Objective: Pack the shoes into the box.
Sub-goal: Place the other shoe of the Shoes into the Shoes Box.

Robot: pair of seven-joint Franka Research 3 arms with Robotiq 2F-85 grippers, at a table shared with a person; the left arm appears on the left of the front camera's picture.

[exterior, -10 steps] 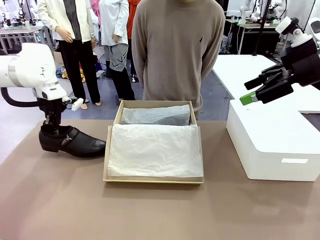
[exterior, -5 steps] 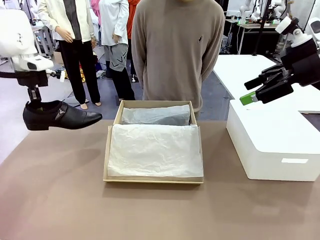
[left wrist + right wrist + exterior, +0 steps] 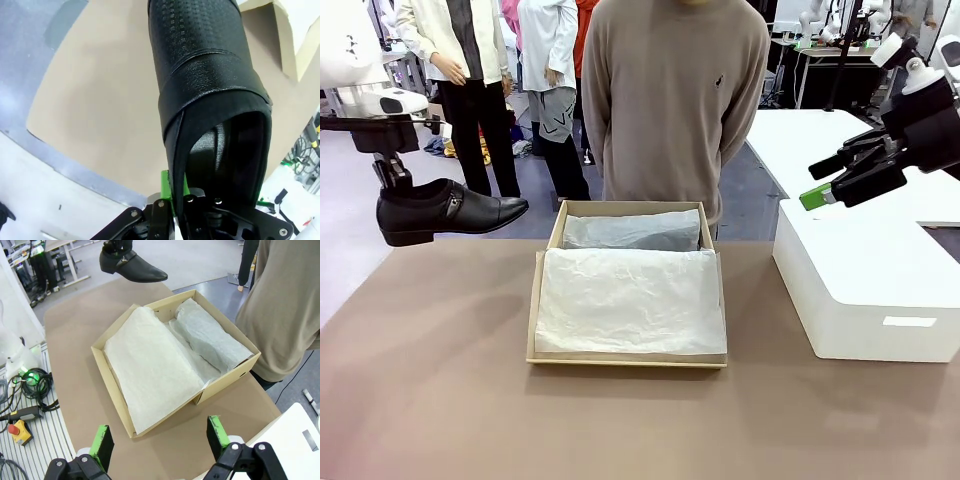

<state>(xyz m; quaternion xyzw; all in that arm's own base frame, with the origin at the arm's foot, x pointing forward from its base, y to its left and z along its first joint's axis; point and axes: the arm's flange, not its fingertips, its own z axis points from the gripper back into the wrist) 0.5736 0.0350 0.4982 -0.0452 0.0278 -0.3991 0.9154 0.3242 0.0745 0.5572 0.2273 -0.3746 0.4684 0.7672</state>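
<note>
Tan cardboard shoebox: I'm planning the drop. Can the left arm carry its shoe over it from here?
Probably yes. The left tool holds the black shiny leather shoe in the air, left of the open tan cardboard shoebox, with nothing standing between them.

Bare table [image 3: 620, 420] runs along your near edge and down the left side of the box [image 3: 533, 310]. The box sits mid-table with loose tissue paper [image 3: 625, 300] across its mouth. On its right the white block [image 3: 860, 290] leaves a strip of table between them. A person [image 3: 670, 90] stands just behind the far wall. The shoe [image 3: 445, 212] hangs from the left gripper [image 3: 392, 175] off the box's far left corner, apart from it. The right gripper [image 3: 817, 182], jaws spread, hovers over the block.
</note>
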